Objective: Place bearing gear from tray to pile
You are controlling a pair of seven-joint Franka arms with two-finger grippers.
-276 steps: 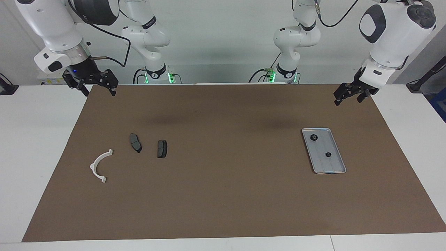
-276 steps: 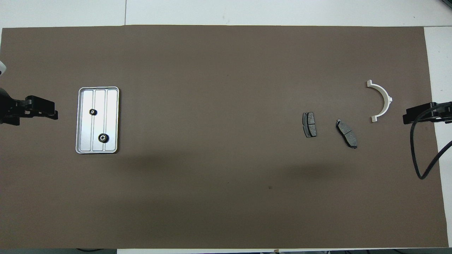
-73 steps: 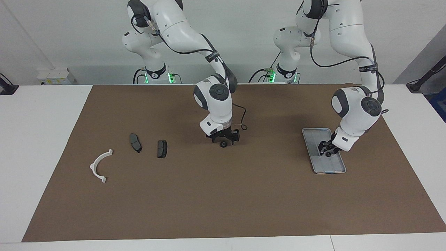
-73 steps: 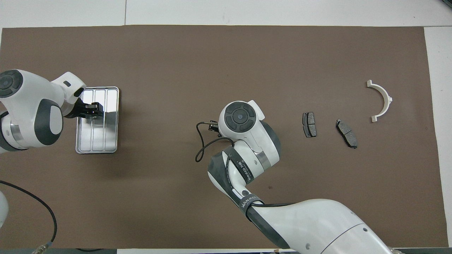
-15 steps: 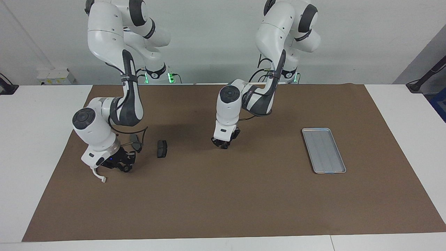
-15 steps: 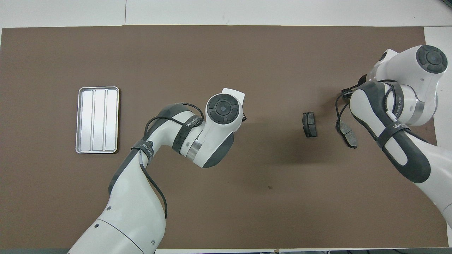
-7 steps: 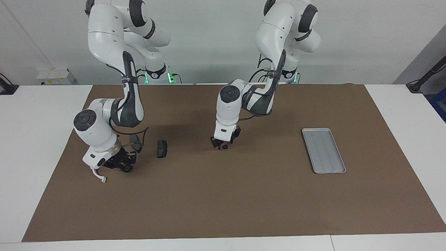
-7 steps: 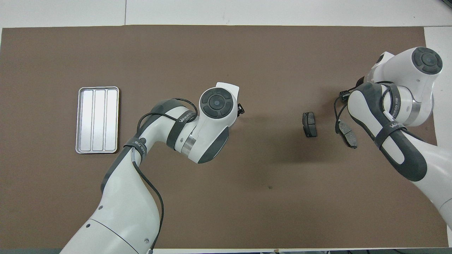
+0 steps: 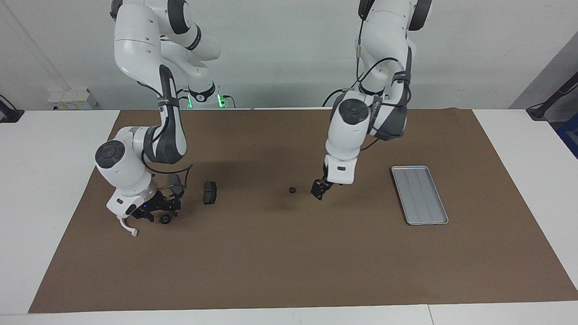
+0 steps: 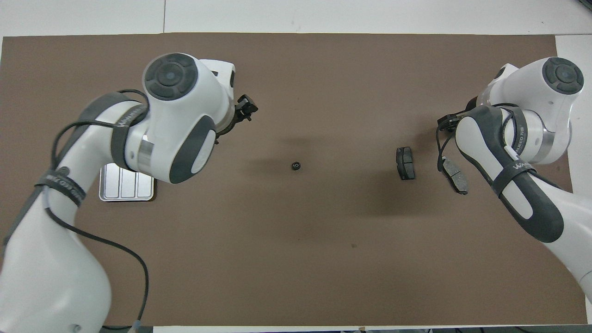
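The silver tray point(image 9: 420, 194) lies empty toward the left arm's end of the table; in the overhead view the left arm hides most of the tray point(image 10: 126, 187). One small black bearing gear point(image 9: 292, 190) point(image 10: 295, 165) lies loose mid-mat. My left gripper point(image 9: 319, 189) point(image 10: 246, 108) hangs open and empty between that gear and the tray. A second gear point(image 9: 166, 220) rests on the mat by the pile, at the tips of my open right gripper point(image 9: 158, 214). The pile is a white bracket point(image 9: 129, 228) and two brake pads point(image 9: 210, 192) point(image 9: 175, 184).
A brown mat point(image 9: 289, 262) covers the white table. In the overhead view the right arm hides the bracket and part of one brake pad point(image 10: 455, 175); the other pad point(image 10: 405, 163) lies in full view.
My left gripper has let go of the gear mid-mat and swung off toward the tray. My right gripper has opened, leaving its gear on the mat by the bracket.
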